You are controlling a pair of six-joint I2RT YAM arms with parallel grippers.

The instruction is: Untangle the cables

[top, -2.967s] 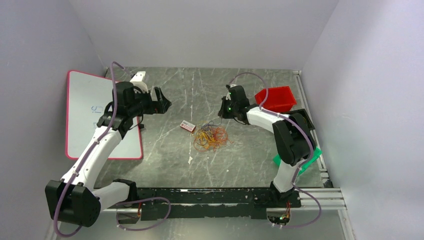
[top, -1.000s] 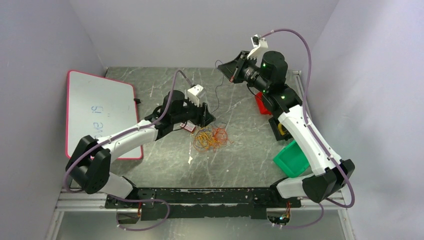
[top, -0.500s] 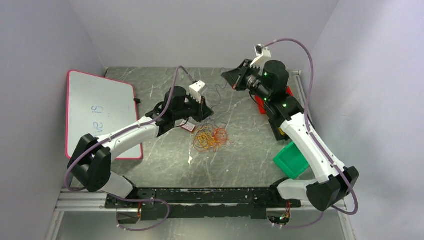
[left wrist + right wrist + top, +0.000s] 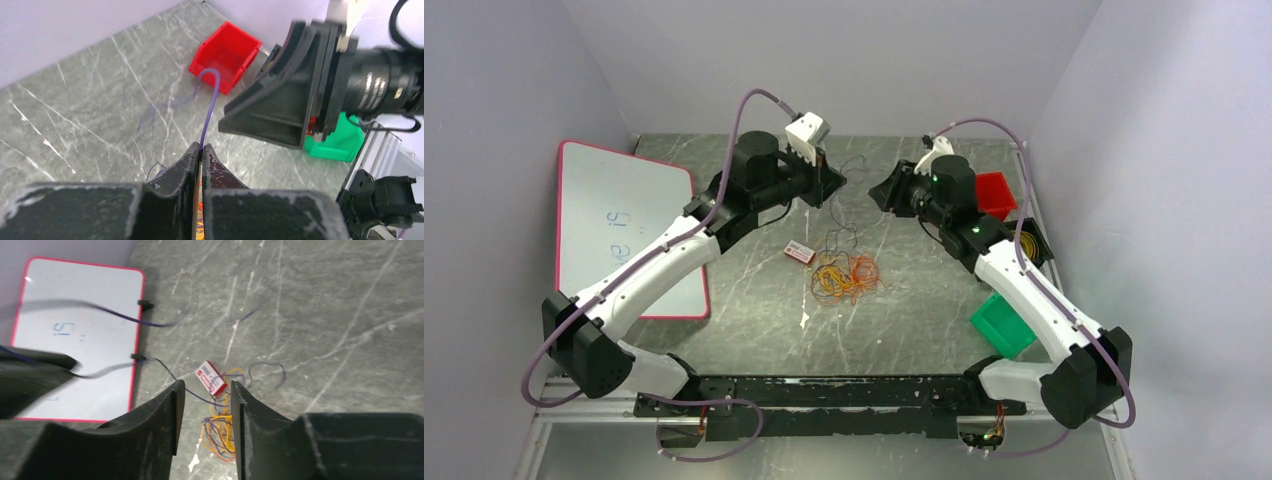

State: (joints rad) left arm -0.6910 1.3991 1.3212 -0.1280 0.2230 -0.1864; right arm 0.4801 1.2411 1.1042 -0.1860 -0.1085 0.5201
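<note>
- Your left gripper [image 4: 201,150] is clenched on a thin purple wire [image 4: 210,107] and is raised above the grey marble-look bench [image 4: 754,300]. The wire arcs up past the fingertips and, in the top view, trails down towards the pile.
- Your right gripper [image 4: 205,385] has its jaws parted, with nothing clamped between them. It faces the left gripper, near but apart.
- The tangle of thin orange, yellow and red cables [image 4: 844,276] lies mid-bench, below and between the two grippers, with dark purple loops mixed in.
- A small red-and-white rectangular box [image 4: 210,377] sits just beside the tangle on its left.
- The red open plastic bin [image 4: 235,50] is at the back right. Only its bare red floor shows inside.
- The green plastic bin [image 4: 1004,322] is by the right edge. It looks empty.
- A pink-rimmed whiteboard [image 4: 619,230] lies flat at the left.
</note>
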